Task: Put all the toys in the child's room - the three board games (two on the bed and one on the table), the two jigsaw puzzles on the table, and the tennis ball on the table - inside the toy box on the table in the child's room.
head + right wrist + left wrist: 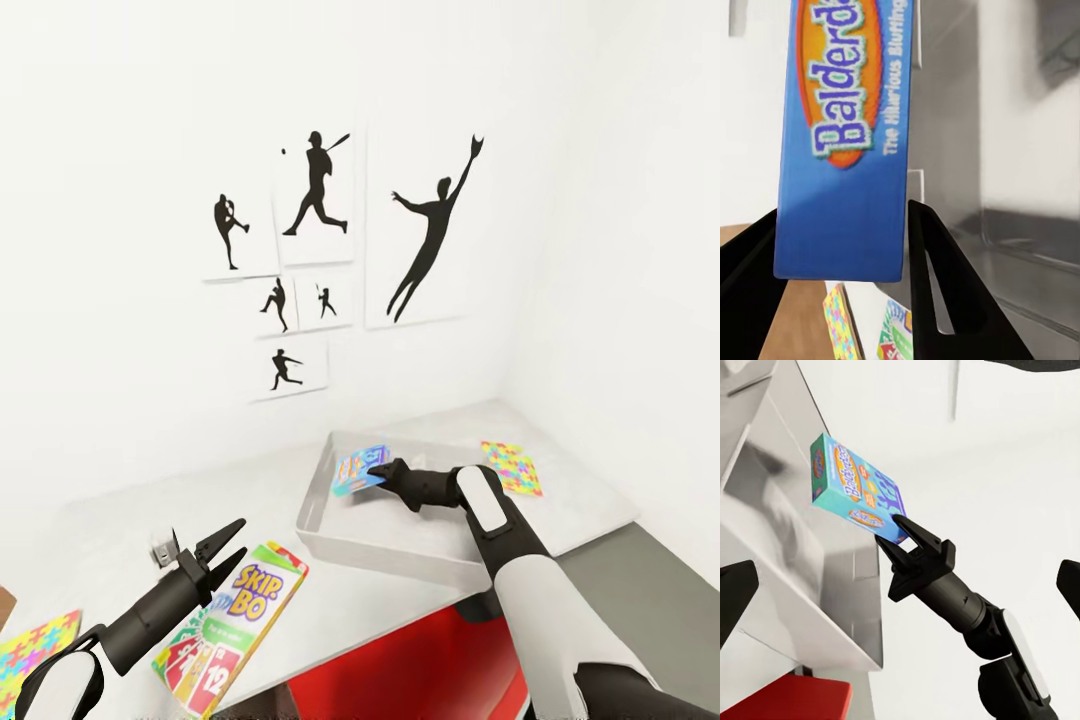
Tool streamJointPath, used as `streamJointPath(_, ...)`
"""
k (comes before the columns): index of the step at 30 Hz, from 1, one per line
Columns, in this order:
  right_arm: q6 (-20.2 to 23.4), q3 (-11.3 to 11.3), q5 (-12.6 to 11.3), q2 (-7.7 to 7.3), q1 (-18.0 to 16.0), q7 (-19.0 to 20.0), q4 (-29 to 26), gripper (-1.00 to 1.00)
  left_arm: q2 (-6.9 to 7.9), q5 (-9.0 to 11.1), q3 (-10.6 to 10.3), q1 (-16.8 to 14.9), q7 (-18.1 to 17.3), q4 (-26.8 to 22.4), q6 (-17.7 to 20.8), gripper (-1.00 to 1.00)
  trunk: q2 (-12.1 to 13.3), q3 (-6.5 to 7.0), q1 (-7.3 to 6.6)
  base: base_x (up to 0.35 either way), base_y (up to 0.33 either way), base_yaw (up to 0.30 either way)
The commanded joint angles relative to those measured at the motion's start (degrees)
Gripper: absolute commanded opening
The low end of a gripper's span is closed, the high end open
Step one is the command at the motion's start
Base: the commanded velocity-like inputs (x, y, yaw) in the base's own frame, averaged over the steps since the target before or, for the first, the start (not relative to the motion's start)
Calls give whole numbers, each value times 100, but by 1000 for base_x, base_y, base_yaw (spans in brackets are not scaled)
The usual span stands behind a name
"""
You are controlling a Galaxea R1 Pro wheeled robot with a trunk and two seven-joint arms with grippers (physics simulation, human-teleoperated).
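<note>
Head: right gripper (381,470) clamped on blue board game (360,470), held over toy box (330,515) interior on table (120,530); left gripper (228,545) spread wide, empty, above Skip-Bo box (240,620) at table's near edge | Left wrist: game (855,487) tilted above box wall (832,607), clear | Right wrist: game (844,135) between jaws; title cropped.
</note>
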Motion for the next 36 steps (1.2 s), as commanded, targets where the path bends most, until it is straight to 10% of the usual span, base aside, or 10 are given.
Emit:
streamJointPath(1,34,-30,4,7,-11,0,-3,-100,0,14,7,-7,-7,1,39,100,-13,-22,3,0,0,78)
streamJointPath(36,-549,-205,7,-53,-138,-12,177,-100,0,-3,8,-9,-6,9,41,100,-13,-207,3,0,0,46)
